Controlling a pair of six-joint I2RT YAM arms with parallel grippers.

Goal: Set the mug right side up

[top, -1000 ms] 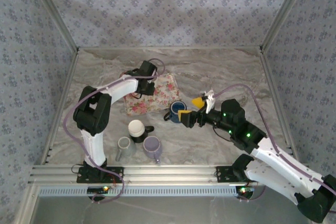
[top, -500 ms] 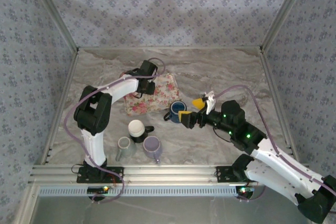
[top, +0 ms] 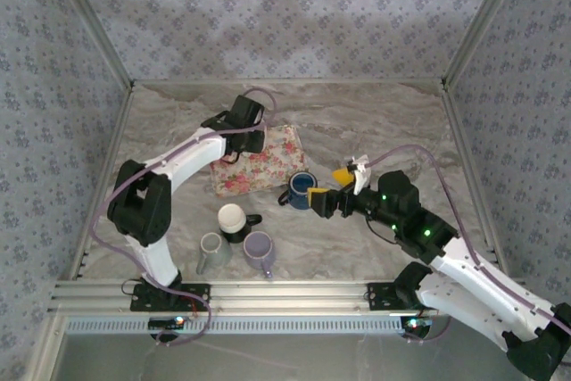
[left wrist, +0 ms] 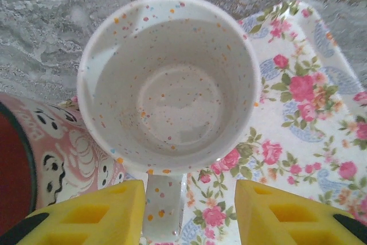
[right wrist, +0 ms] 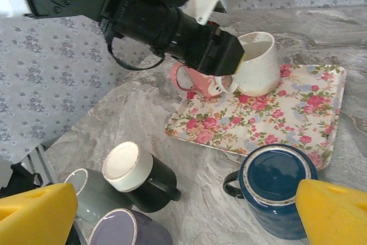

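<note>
Left gripper (left wrist: 188, 205), spread, has lifted off the speckled mug (left wrist: 169, 84), now upright on the tray (left wrist: 309, 124). Right gripper (right wrist: 183, 213), spread, faces the inverted blue mug (right wrist: 276, 185).

A floral tray (top: 268, 167) lies on a grey marble table (top: 384, 122), enclosed by walls (top: 285, 15) of patterned paper. At the tray's far left corner stands an upright, empty white speckled mug (left wrist: 169, 84), with a pink mug (left wrist: 74, 153) just beside it. Near the table's front edge, a black mug (top: 236, 223), a grey mug (top: 212, 252) and a purple mug (top: 260, 250) cluster together.
</note>
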